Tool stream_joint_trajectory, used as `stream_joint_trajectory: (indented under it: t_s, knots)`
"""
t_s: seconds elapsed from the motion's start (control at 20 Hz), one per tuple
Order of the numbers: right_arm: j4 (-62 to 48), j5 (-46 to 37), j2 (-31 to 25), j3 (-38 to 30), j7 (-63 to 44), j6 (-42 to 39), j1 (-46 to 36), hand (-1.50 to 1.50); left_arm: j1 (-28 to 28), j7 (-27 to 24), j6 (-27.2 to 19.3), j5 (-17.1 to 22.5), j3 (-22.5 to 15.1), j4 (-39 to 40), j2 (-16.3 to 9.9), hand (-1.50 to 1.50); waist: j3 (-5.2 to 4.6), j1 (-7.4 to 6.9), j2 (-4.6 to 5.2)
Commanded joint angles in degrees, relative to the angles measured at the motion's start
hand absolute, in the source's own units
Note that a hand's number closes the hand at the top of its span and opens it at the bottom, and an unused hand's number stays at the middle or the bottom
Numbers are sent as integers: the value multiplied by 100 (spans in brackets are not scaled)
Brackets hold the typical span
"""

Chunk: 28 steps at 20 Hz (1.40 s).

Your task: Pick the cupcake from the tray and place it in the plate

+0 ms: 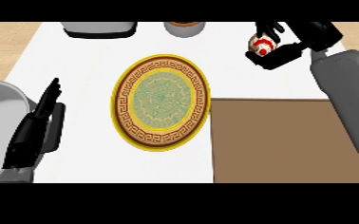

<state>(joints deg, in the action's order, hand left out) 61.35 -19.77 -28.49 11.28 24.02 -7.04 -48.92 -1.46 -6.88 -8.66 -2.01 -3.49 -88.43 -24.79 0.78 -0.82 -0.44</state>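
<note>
a: how far along does this look?

b: roughly halfway, i'd say. the right hand (pixel 275 52) has its fingers curled round the cupcake (pixel 261 45), up at the far right of the white counter (pixel 91 57). the cupcake is off the brown tray (pixel 280 142) and sits well apart from the plate (pixel 161 101), which has nothing on it.

a: so what's left?

b: carrying it left and nearer, over the plate, then setting it down and letting go. those 2 steps are not yet done.

a: which way is the cupcake pointing?

b: hard to say fully, since the fingers hide much of it. the white top with its red spot faces toward the camera and a little to the left, so it looks tipped on its side rather than upright. i judge its long axis runs roughly level, from the palm out toward the plate side. it will likely need turning upright before it goes down.

a: and the other hand?

b: the left hand (pixel 38 123) rests at the left edge, fingers straight and pointing up the view, holding nothing. 2 grey things sit at the far edge: a box-like thing (pixel 98 28) and a round pot (pixel 185 28).
</note>
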Motion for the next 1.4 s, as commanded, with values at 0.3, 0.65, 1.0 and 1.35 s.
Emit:
stream_joint_trajectory:
  t_s: [0.3,0.65,1.0,1.35]
  knots:
    - [616,-59,1436,505,-1492,-147,-398,150,-316,-76,111,-23,212,427,1,0,-85,43,34]
    - [-24,-623,2475,1135,-2388,-47,-819,150,-341,-7,139,-130,111,280,92,0,-86,-48,58]
    - [-836,-804,2833,1460,-2211,180,-807,150,-275,75,230,-127,223,234,110,0,-82,-73,75]
    - [-1195,432,2846,2047,-2861,879,-484,-150,-260,63,261,-271,124,148,152,0,-80,-230,89]
